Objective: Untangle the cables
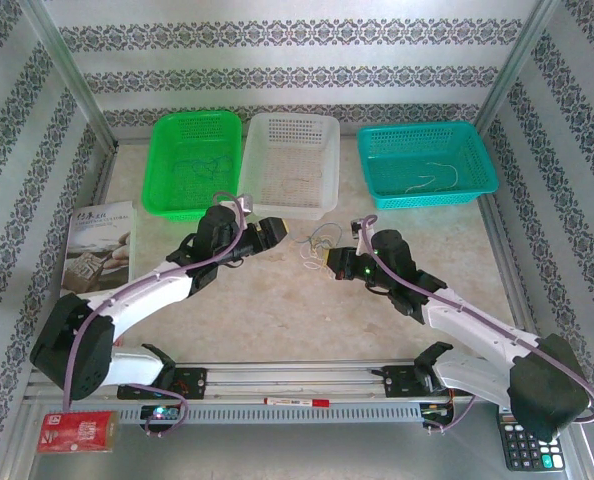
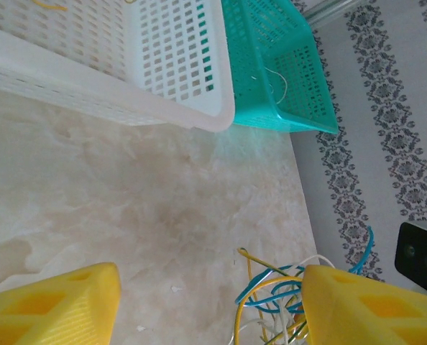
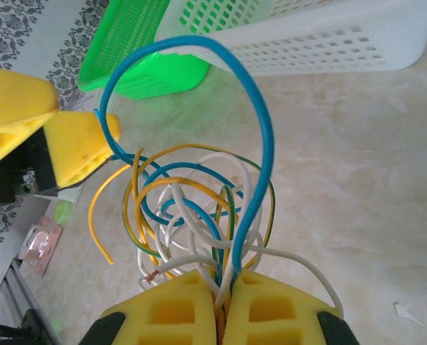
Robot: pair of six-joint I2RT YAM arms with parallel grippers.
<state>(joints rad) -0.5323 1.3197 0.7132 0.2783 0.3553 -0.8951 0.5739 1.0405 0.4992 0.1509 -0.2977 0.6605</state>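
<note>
1. Near edge: a red flat packet [image 1: 74, 432] lies at the left corner. A dark calculator [image 1: 527, 446] lies at the right corner.
2. Mid-table: the tangle of thin curly blue, green, yellow and white cables [image 1: 315, 243] is held up by the right gripper, between the two grippers, above the marbled beige table [image 1: 277, 320].
3. Right gripper [image 3: 224, 309]: the yellow foam jaws are pressed together on the lower ends of the cables [image 3: 192, 208]. One blue strand arcs high above the bundle.
4. Left gripper [image 2: 206, 305]: the jaws stand wide apart and grip nothing. The cables [image 2: 271, 295] lie just beside one yellow finger [image 2: 364, 305]. Contact cannot be determined.
5. Far side: a bright green perforated plastic basket [image 1: 167, 165], a white perforated plastic basket [image 1: 292, 125] and a teal perforated plastic basket [image 1: 427, 140] stand in a row. Loose thin strands lie in each.
</note>
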